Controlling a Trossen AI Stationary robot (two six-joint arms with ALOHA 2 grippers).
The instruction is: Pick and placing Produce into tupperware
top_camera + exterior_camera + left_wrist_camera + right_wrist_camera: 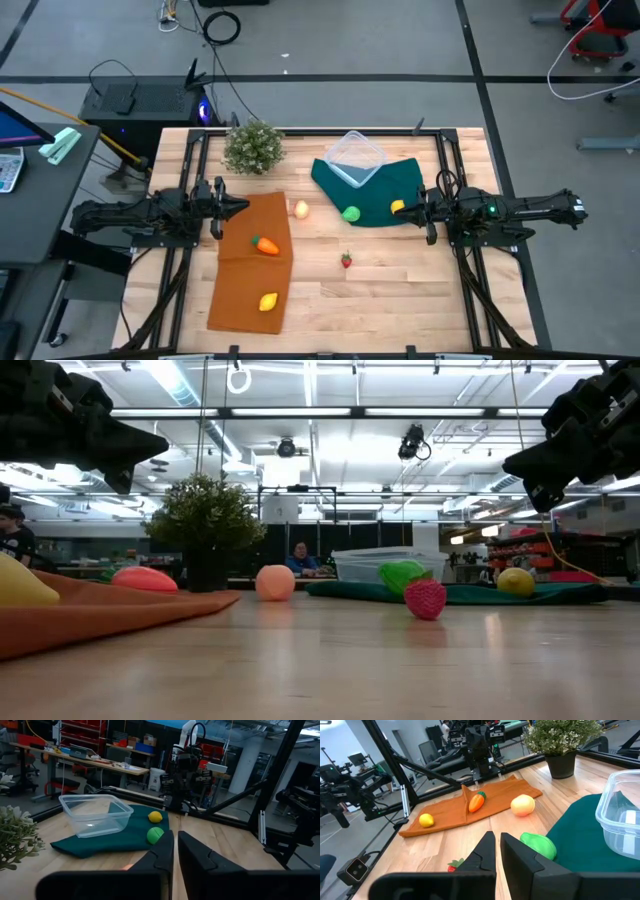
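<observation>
The clear tupperware (355, 158) stands on a dark green cloth (385, 192) at the table's far side. A yellow lemon (398, 206) and a green ball (351, 213) lie on that cloth's near edge. A pale peach ball (301, 209) and a red strawberry (346, 260) lie on the bare wood. The carrot (265, 245) and a second lemon (268, 301) lie on an orange cloth (250, 275). My left gripper (240, 207) hovers shut over the orange cloth's far edge. My right gripper (405, 208) hovers shut beside the lemon on the green cloth. Neither holds anything.
A bushy potted plant (253, 147) stands at the far edge, left of the tupperware. Black frame rails (455, 170) run along the table's sides. Bare wood (400, 290) lies toward the near right. In the low view, people sit in the room behind the table.
</observation>
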